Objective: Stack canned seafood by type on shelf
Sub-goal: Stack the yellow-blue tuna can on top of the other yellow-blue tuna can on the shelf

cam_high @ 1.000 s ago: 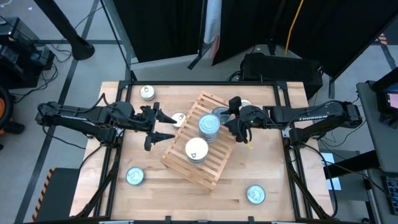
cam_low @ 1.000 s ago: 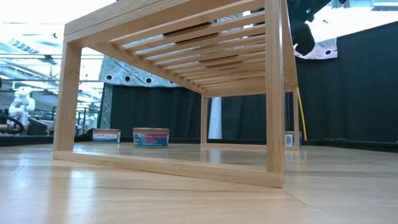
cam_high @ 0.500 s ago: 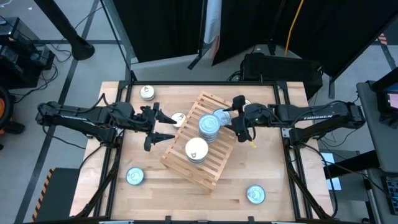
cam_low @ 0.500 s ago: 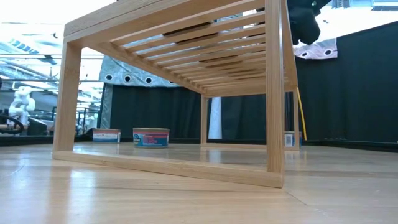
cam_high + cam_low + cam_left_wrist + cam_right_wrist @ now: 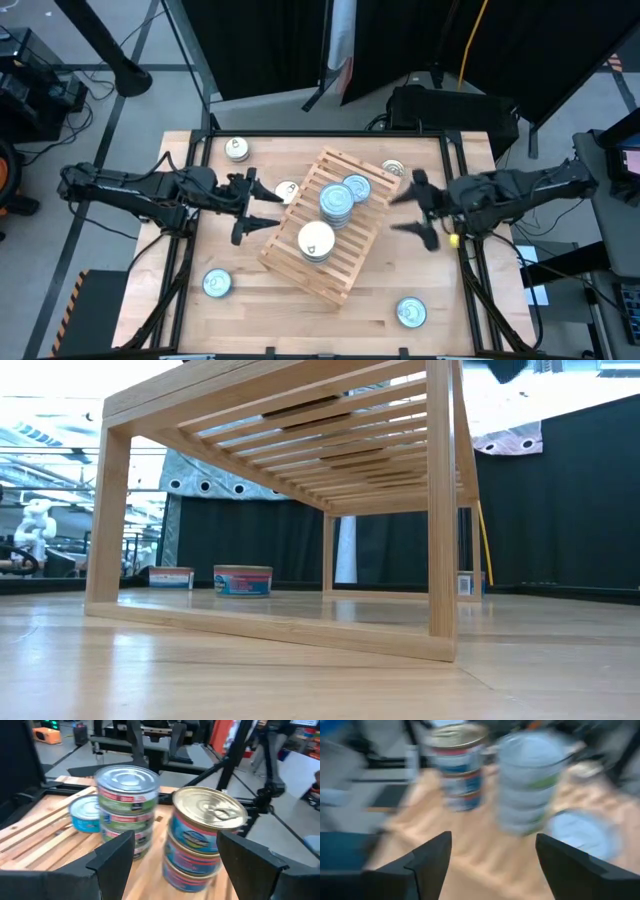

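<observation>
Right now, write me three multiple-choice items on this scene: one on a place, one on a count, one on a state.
1. Where is the single blue-topped tin?
A. on the shelf
B. on the tabletop
C. in a claw

2. How many tall stacks stand on the shelf?
A. one
B. two
C. four

3. How is the right claw?
A. shut on a tin
B. open, holding nothing
C. out of sight

Key: 1 A, it lies on the slats beside the silver-topped stack. 2 B, that one and the gold-topped stack. 3 B, its fingers are spread, off the shelf.
</observation>
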`<move>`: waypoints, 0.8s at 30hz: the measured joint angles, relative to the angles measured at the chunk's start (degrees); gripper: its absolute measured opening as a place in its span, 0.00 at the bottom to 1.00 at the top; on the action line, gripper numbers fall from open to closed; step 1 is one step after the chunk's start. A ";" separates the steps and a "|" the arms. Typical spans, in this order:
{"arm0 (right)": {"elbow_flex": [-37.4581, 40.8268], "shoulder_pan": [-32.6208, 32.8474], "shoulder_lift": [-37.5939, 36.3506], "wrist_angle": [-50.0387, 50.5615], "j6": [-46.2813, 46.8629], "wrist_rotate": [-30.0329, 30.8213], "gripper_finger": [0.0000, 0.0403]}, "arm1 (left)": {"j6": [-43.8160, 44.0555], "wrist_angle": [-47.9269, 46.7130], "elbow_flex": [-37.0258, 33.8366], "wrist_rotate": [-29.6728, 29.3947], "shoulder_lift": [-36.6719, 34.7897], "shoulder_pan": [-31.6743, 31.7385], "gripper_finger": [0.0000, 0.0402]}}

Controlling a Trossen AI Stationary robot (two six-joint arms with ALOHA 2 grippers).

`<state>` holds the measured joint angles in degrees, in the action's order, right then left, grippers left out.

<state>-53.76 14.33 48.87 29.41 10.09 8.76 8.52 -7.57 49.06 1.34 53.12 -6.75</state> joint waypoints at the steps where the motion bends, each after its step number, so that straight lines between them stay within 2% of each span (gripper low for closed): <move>1: -0.04 1.76 -0.14 1.05 3.79 -1.01 0.68 | -0.04 0.05 0.00 0.22 0.01 -0.45 0.72; 4: -0.04 7.07 1.78 4.91 13.16 -1.53 0.66 | -0.31 0.61 0.00 1.31 0.02 -2.02 0.72; 11: -0.02 20.71 13.53 5.42 31.73 -1.93 0.59 | 0.21 0.61 0.00 1.57 0.02 -7.82 0.72; 15: 0.01 27.45 19.98 5.46 40.56 -1.78 0.52 | 2.76 0.56 0.00 -0.69 0.46 -11.97 0.72; 19: 0.01 31.75 26.10 5.44 48.91 -1.64 0.43 | 3.10 0.59 0.00 -4.20 0.42 -15.45 0.72; 24: 0.05 33.68 33.23 5.44 59.90 -1.43 0.27 | 3.21 -0.13 0.02 -8.63 0.52 -18.90 0.72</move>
<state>-53.71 48.01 82.10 34.85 70.00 7.33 11.73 -7.71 49.08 -7.30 53.64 -25.65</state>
